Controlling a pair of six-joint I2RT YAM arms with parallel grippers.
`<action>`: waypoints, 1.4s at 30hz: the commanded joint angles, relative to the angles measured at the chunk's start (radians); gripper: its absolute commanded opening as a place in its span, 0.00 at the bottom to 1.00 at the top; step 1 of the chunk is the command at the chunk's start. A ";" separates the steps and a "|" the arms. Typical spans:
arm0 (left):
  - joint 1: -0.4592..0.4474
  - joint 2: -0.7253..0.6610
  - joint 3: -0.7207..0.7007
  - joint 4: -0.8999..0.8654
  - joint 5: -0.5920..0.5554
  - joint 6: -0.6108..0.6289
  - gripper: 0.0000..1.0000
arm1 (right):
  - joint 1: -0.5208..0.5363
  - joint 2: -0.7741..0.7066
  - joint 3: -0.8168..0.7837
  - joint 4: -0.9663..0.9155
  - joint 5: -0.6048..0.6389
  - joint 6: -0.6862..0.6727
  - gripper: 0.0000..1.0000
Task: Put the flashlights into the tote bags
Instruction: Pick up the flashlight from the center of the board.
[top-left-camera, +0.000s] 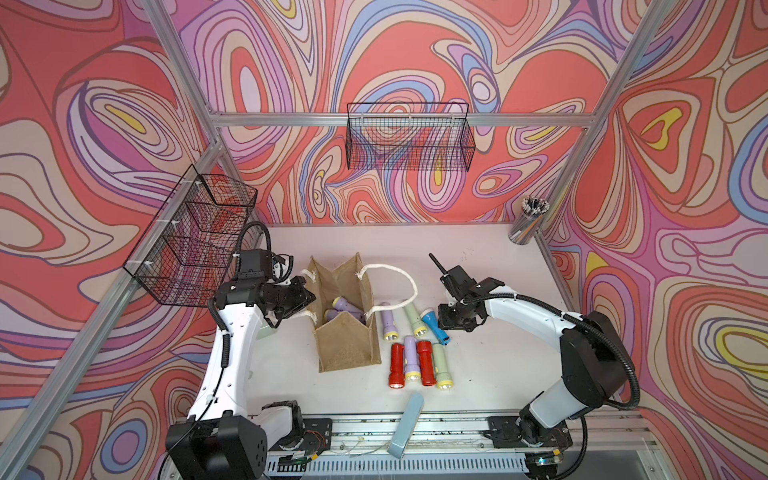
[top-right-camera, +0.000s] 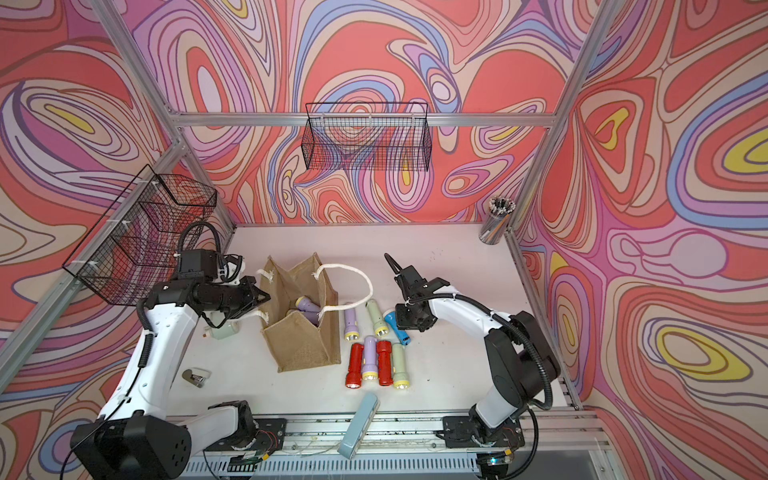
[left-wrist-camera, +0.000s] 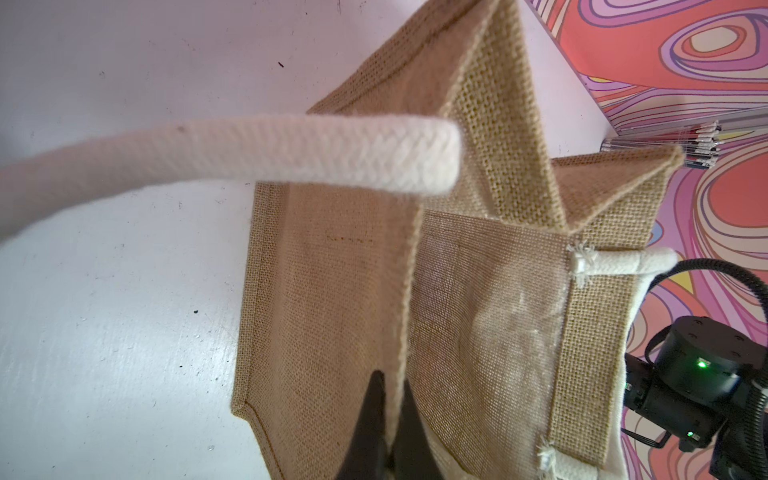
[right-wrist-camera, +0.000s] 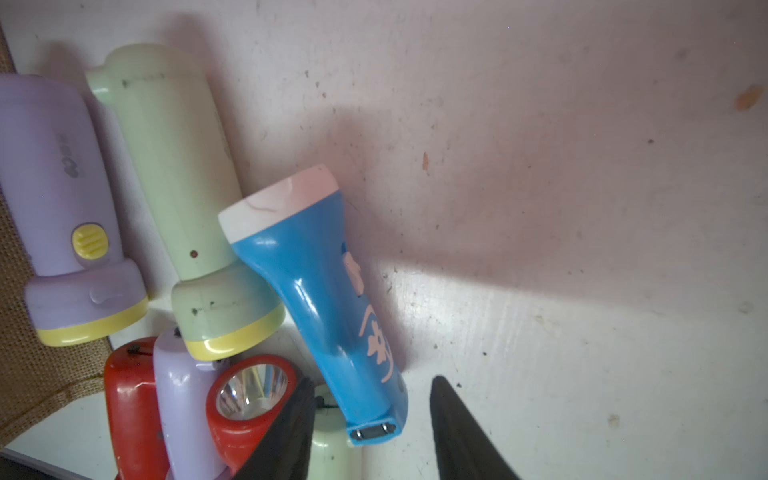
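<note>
The bag (top-left-camera: 348, 347) is being pinched at its rim by the tightly closed left gripper (left-wrist-camera: 392, 380). Lilac flashlights (top-left-camera: 345, 304) are being held inside the bag; seven loose flashlights (top-left-camera: 424, 361) are being seen just beside it. Among these, the blue flashlight (right-wrist-camera: 316, 282) is being straddled at its tail by the right gripper (right-wrist-camera: 372, 380), jaws parted.

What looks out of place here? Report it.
The grey-blue bar lies askew, sticking over the table's front edge across the rail. The blue flashlight points opposite to the green flashlight beside it.
</note>
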 joint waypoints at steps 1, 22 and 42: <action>0.004 0.003 0.013 0.017 0.008 -0.002 0.02 | 0.030 0.039 -0.003 0.007 0.011 -0.020 0.47; 0.004 -0.020 0.001 0.014 0.003 -0.014 0.03 | 0.043 0.216 -0.005 0.019 0.104 -0.046 0.33; 0.005 -0.045 -0.005 -0.004 0.004 0.009 0.03 | 0.041 -0.073 0.138 -0.249 0.490 0.090 0.11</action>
